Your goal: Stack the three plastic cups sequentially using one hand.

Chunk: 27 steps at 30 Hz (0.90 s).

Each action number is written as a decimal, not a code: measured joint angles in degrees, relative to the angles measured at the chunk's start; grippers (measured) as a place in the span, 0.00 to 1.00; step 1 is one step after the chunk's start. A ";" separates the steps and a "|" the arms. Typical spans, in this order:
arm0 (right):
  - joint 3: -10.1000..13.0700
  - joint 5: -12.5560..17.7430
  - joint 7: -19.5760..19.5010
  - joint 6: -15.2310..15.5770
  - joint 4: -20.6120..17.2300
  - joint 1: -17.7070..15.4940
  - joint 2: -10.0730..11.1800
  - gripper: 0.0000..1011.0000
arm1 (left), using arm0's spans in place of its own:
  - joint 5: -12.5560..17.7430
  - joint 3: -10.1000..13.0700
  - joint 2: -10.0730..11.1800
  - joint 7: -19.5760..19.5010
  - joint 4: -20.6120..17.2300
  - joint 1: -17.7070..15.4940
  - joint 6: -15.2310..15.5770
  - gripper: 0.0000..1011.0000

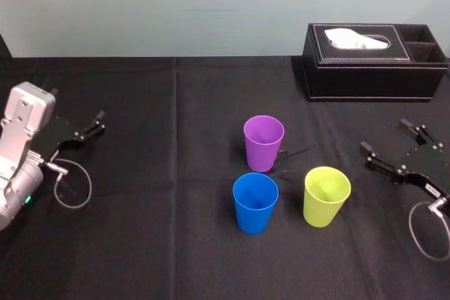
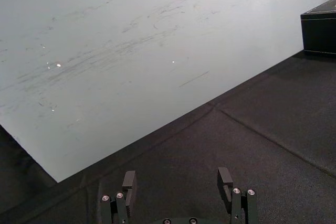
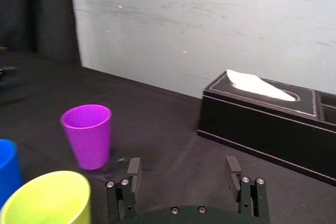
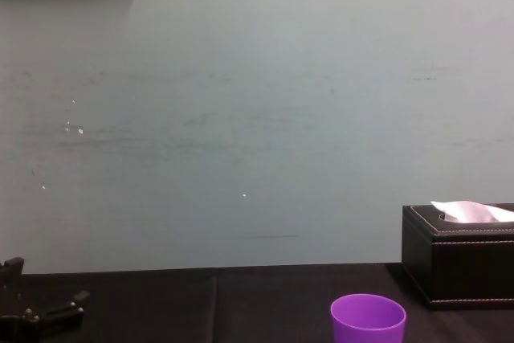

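Right gripper (image 1: 387, 138) open wide, empty. To its left: yellow-green cup (image 1: 327, 196) nearest, then blue cup (image 1: 255, 202) and purple cup (image 1: 264, 142). Beyond them, left gripper (image 1: 95, 126), open too.

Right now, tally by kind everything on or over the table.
Plastic cups: 3 (purple cup, blue cup, yellow-green cup)
Black tissue box: 1
End effectors: 2 (left end effector, right end effector, both open, at the sides)
Total: 6
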 joint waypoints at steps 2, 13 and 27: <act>0.89 1.05 2.01 -0.70 -0.60 -1.19 0.84 0.99 | 0.00 0.00 0.00 0.00 0.00 0.00 0.00 1.00; 4.91 7.95 13.56 -3.82 -1.35 -5.40 3.90 0.99 | 0.00 0.00 0.00 0.00 0.00 0.00 0.00 1.00; 4.63 7.18 23.87 -5.90 0.40 -7.11 5.42 0.99 | 0.00 0.00 0.00 0.00 0.00 0.00 0.00 1.00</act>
